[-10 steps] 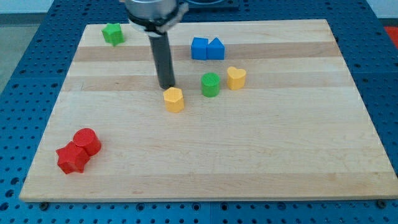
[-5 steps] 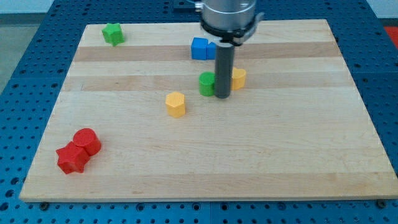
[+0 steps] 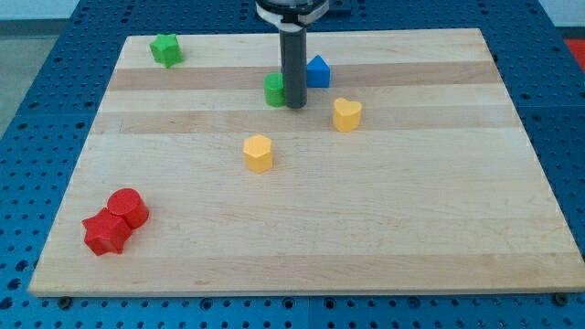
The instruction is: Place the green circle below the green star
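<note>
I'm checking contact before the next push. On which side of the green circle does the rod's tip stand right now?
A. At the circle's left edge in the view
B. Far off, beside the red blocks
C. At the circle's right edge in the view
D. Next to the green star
C: my tip stands right against the view's right edge of the green circle, far from the green star at the board's upper left.

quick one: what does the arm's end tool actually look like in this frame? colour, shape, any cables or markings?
The tool is a straight, dark grey, matte cylindrical rod, the same width all the way down to my tip. Its upper end sits in a wider round collar, black with a pale rim, cut off by the view's top. No cables, labels or markings show.
</note>
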Tool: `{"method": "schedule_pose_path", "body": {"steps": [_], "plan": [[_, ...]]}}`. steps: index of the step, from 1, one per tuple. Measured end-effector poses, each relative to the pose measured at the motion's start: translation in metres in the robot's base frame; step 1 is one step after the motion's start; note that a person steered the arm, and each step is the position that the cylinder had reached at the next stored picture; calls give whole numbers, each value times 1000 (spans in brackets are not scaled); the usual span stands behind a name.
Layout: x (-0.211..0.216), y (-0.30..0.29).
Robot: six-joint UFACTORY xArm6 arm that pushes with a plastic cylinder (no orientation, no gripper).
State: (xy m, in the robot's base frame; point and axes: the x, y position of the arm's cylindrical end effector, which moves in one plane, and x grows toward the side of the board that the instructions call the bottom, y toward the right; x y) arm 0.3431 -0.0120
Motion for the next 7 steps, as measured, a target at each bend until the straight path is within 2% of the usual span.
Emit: {"method": "schedule_pose_path", "body": {"steps": [3,7], "plan": [[-18,-56],[-64,-140]]}}
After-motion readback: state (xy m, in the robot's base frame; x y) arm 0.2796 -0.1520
